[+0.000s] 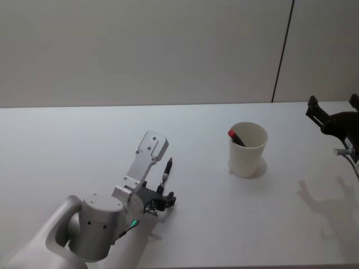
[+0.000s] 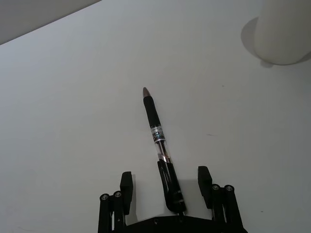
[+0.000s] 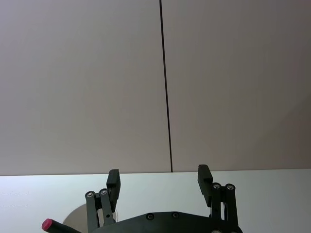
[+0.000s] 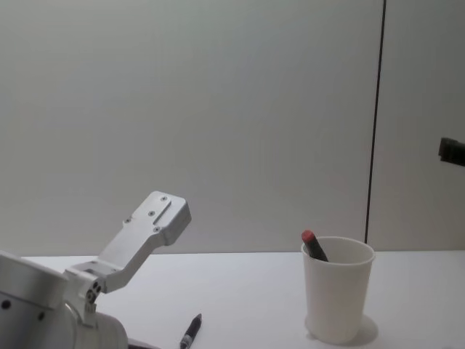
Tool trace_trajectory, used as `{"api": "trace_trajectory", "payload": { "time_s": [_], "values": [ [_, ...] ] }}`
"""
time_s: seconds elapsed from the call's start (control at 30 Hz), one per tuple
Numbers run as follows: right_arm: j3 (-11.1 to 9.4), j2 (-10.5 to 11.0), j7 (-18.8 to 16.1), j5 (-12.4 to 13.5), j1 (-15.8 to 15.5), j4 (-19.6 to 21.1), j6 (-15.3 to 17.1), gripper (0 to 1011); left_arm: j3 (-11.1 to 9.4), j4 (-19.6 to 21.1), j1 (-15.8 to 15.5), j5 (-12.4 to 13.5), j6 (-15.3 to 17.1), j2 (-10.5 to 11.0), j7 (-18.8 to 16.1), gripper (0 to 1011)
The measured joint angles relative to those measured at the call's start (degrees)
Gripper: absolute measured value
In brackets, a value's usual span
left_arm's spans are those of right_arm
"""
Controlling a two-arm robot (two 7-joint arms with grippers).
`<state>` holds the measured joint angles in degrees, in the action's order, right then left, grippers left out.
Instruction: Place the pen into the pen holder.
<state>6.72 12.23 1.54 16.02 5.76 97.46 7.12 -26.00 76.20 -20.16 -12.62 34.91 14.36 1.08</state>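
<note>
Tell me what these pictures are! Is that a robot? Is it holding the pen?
Yes, it is a robot with two arms. Each arm ends in a gripper, a claw with two fingers. Four cameras took the pictures at the same moment: one on its head looking down, one on its chest looking across, and one on each wrist. On the white table stands a paper cup, with a red-topped pen leaning inside. A black pen lies on the table. The left gripper is down at that pen with its fingers open on either side of it, so nothing is held. The right gripper is raised off to the right, open and empty.
</note>
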Motion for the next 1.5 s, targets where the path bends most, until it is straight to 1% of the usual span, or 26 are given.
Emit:
{"api": "trace_trajectory", "payload": {
  "time_s": [0.03, 0.1, 0.13, 0.2, 0.27, 0.3, 0.4, 0.7, 0.93, 1.03, 1.07, 1.13, 1.2, 1.27, 1.3, 1.43, 1.5],
  "values": [
    [0.0, 0.0, 0.0, 0.0, 0.0, 0.0, 0.0, 1001, 0.02, -0.09, 0.01, -0.01, -0.05, -0.01, 0.02, 886],
    [0.0, 0.0, 0.0, 0.0, 0.0, 0.0, 0.0, 1002, 0.13, -0.33, 0.11, -0.24, -0.53, -0.03, 0.09, 799],
    [0.0, 0.0, 0.0, 0.0, 0.0, 0.0, 0.0, 1002, 0.18, -0.41, 0.17, -0.33, -0.67, -0.03, 0.08, 784],
    [0.0, 0.0, 0.0, 0.0, 0.0, 0.0, 0.0, 1001, 0.24, -0.5, 0.24, -0.51, -1.0, -0.03, 0.06, 704],
    [0.0, 0.0, 0.0, 0.0, 0.0, 0.0, 0.0, 1001, 0.38, -0.68, 0.41, -0.8, -1.51, -0.02, 0.01, 687],
    [0.0, 0.0, 0.0, 0.0, 0.0, 0.0, 0.0, 1001, 0.48, -0.78, 0.5, -1.01, -1.88, 0.0, -0.02, 635],
    [0.0, 0.0, 0.0, 0.0, 0.0, 0.0, 0.0, 1001, 0.61, -0.98, 0.63, -1.25, -2.34, 0.02, -0.03, 600],
    [0.0, 0.0, 0.0, 0.0, 0.0, 0.0, 0.0, 1001, 1.14, -2.1, 0.8, -2.31, -4.39, -0.01, 0.37, 539],
    [0.0, 0.0, 0.0, 0.0, 0.0, 0.0, 0.0, 1001, 1.32, -2.86, 0.71, -2.37, -5.53, -0.13, 0.97, 497],
    [0.0, 0.0, 0.0, 0.0, 0.0, 0.0, 0.0, 1001, 1.32, -3.15, 0.62, -1.93, -5.94, -0.22, 1.31, 472],
    [0.0, 0.0, 0.0, 0.0, 0.0, 0.0, 0.0, 1001, 1.3, -3.27, 0.56, -1.61, -6.07, -0.27, 1.47, 431],
    [0.0, 0.0, 0.0, 0.0, 0.0, 0.0, 0.0, 1001, 1.18, -3.41, 0.44, -0.95, -6.2, -0.38, 1.78, 409],
    [0.0, 0.0, 0.0, 0.0, 0.0, 0.0, 0.0, 1001, 1.1, -3.44, 0.34, -0.48, -6.22, -0.44, 1.97, 352],
    [0.0, 0.0, 0.0, 0.0, 0.0, 0.0, 0.0, 1001, 0.93, -3.47, 0.19, 0.34, -6.21, -0.57, 2.29, 319],
    [0.0, 0.0, 0.0, 0.0, 0.0, 0.0, 0.0, 1001, 0.89, -3.48, 0.13, 0.72, -6.18, -0.6, 2.4, 252],
    [0.0, 0.0, 0.0, 0.0, 0.0, 0.0, 0.0, 1001, 0.61, -3.49, -0.16, 2.09, -6.06, -0.85, 2.96, 170],
    [0.0, 0.0, 0.0, 0.0, 0.0, 0.0, 0.0, 1001, 0.5, -3.49, -0.27, 2.58, -6.02, -0.95, 3.18, 170]
  ]
}}
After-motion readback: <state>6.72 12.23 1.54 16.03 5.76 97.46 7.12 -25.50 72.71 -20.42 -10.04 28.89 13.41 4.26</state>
